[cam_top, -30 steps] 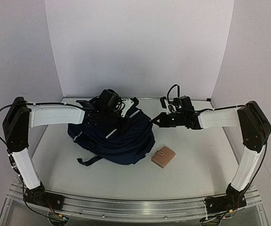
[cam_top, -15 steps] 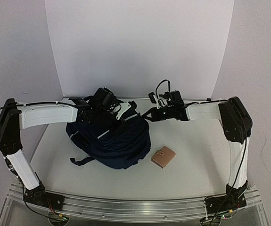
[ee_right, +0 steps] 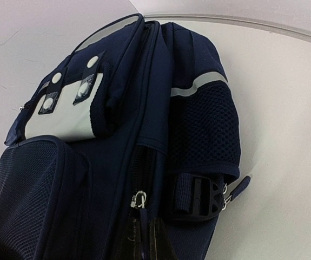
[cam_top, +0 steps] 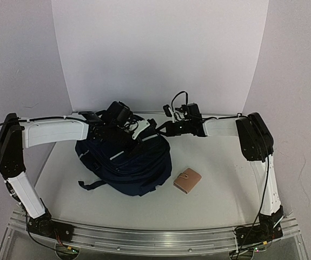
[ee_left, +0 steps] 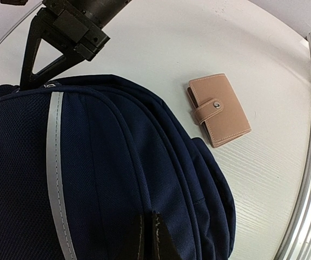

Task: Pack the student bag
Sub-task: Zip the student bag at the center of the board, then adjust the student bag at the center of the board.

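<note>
Navy student bag (cam_top: 125, 162) sits mid-left on the desk (cam_top: 220, 189)
Left gripper (ee_left: 147, 218) is clamped on its top fabric; right gripper (ee_right: 143, 228) is closed, seemingly on a zip pull (ee_right: 139, 200); tan wallet (cam_top: 187, 180) lies nearby

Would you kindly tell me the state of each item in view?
Navy-blue fabric backpack, lying slumped on the white table, no opening visible.
Tan leather snap wallet, closed, strap snapped, flat beside the backpack, not touching.
Left gripper, jaws shut on backpack fabric.
Right gripper, jaws shut on the backpack's zipper pull.
</note>
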